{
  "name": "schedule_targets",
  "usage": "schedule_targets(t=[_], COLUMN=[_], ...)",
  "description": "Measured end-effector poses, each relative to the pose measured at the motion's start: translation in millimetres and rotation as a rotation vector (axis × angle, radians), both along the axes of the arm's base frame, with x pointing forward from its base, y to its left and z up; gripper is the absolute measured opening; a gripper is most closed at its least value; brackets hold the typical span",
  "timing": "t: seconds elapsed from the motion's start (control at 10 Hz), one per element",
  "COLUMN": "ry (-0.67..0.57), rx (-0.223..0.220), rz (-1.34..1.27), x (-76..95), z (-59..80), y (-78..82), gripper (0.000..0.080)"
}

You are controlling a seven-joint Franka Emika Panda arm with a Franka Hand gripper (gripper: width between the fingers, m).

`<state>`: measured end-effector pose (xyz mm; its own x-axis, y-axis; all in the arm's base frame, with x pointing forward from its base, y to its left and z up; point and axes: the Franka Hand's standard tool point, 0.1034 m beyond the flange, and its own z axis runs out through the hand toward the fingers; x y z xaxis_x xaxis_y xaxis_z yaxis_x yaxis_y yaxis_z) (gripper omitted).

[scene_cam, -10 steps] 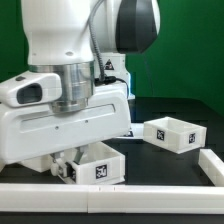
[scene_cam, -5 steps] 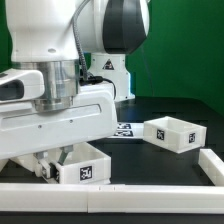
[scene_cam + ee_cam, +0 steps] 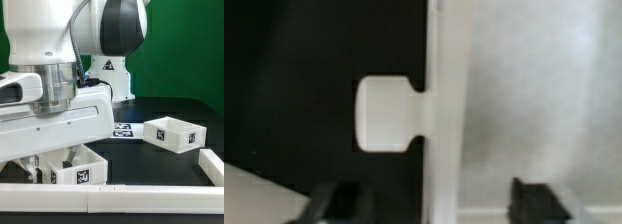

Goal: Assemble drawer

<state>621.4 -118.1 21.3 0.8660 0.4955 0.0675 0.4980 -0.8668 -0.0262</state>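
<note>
drawer tray (image 3: 80, 170) | knobbed wall (image 3: 438, 60) between hand (image 3: 434, 205) jaws | jaws apart, not touching

White drawer tray (image 3: 185, 141) with black-and-white square tag (image 3: 158, 134) — black table (image 3: 150, 166), green backdrop (image 3: 190, 50).

We are looking at a robotics lab: a big white robot arm (image 3: 60, 95) stands on a black table (image 3: 150, 165), and a plain green backdrop (image 3: 190, 50) hangs behind the arm. Beside the arm lie a white tray (image 3: 175, 133) bearing a black-and-white square tag and the marker board (image 3: 123, 129). A white rail (image 3: 215, 165) edges the table in front of the arm.
</note>
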Motion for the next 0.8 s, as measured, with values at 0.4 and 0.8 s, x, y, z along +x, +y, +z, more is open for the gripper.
schedule_targets(t=[0.4,0.8], ry=[-0.005,-0.011], rx=[0.004,0.002], rz=[-0.034,-0.045], x=[6.4,-8.2], z=[51.7,72.8], y=[2.0,6.2], gripper=[0.0641,0.0649])
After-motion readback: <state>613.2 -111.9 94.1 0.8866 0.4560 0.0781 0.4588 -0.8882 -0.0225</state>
